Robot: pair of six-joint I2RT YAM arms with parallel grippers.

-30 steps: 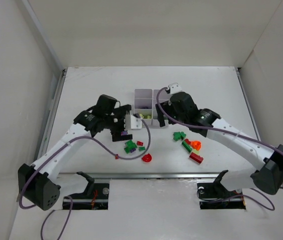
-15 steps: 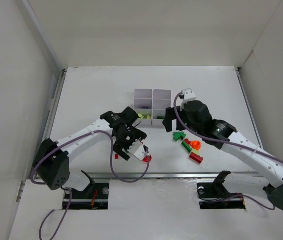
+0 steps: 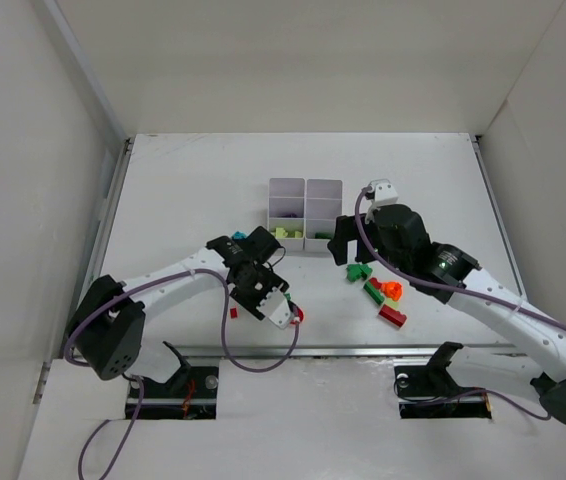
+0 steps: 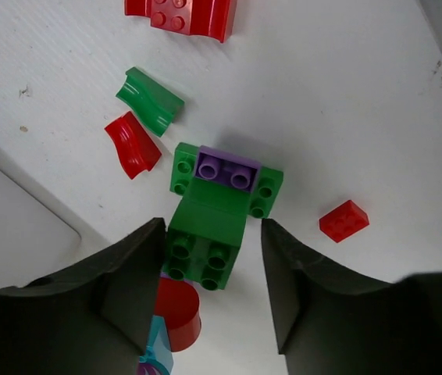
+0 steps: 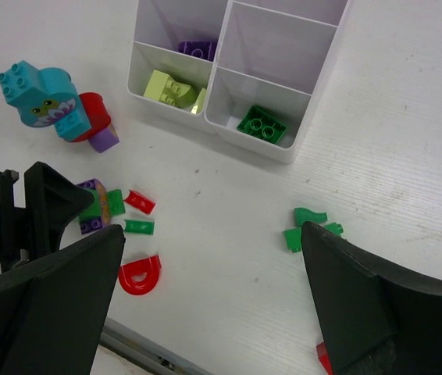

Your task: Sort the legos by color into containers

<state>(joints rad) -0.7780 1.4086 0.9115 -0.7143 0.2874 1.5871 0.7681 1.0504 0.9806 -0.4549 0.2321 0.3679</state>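
Observation:
The white tray [image 3: 305, 215] holds a purple lego [image 5: 197, 49], a yellow-green one [image 5: 172, 87] and a green one [image 5: 261, 125] in separate compartments. My left gripper [image 4: 213, 234] is low over the near pile, jaws narrowed astride a green brick [image 4: 209, 234] that carries a purple brick [image 4: 227, 170]. Its left finger touches the brick and a slim gap shows at the right finger. My right gripper [image 5: 213, 305] hangs wide open above the table near the tray's front, holding nothing.
A red arch [image 5: 140, 274], a green curved piece [image 4: 149, 98], a red curved piece [image 4: 131, 144] and a small red brick [image 4: 343, 220] lie round the left gripper. A cyan figure [image 5: 37, 94] on a red cylinder [image 4: 178, 312] stands beside it. Green [image 3: 358, 271], orange [image 3: 393, 290] and red [image 3: 393, 317] legos lie right.
The left arm swung from the tray's edge down to the near pile, and its jaws narrowed round the green brick. The right gripper drew back from over the tray, still wide open.

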